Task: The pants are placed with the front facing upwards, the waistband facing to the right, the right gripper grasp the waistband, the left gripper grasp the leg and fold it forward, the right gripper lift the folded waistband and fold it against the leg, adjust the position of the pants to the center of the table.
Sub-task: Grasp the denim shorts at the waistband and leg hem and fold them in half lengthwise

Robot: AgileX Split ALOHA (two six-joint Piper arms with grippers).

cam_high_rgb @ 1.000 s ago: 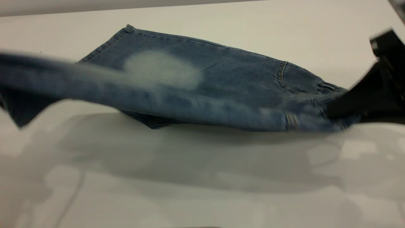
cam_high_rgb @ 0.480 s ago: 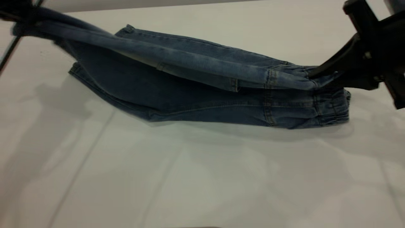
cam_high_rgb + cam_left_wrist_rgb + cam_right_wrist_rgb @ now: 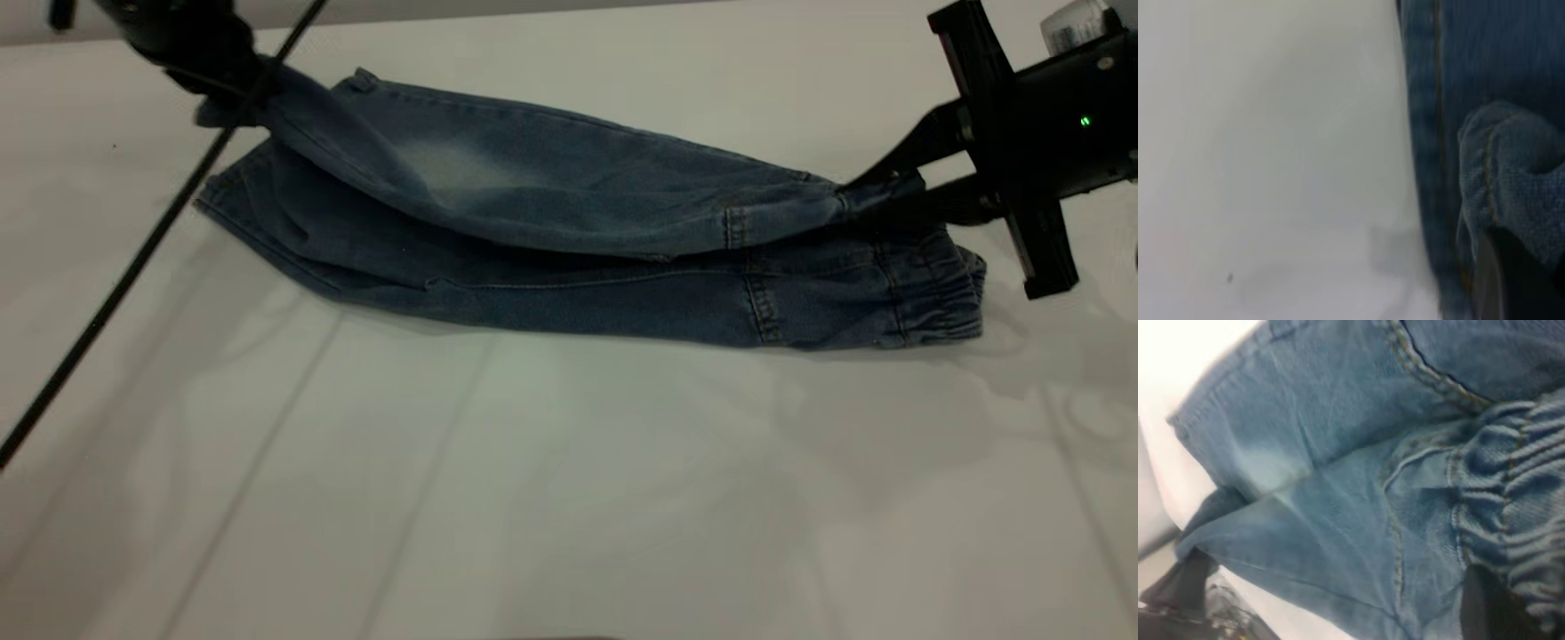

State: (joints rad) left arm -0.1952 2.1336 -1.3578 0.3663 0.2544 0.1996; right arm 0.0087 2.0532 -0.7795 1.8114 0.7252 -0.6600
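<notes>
Blue denim pants lie lengthwise on the white table, folded with one half carried over the other. The lower layer shows a pale faded patch. At the far left my left gripper is shut on the leg end and holds it raised. The gathered waistband rests at the right, ruffled in the right wrist view. My right gripper is shut on the upper layer's waistband corner, just above the lower layer.
A thin black cable runs diagonally from the left arm down across the table's left side. The right arm's black body with a green light hangs over the right edge. Bare white tabletop lies in front of the pants.
Both grippers carried the lifted half of the pants from the near side over to the far side. That layer has sunk closer onto the lower half, and the faded patch shows again.
</notes>
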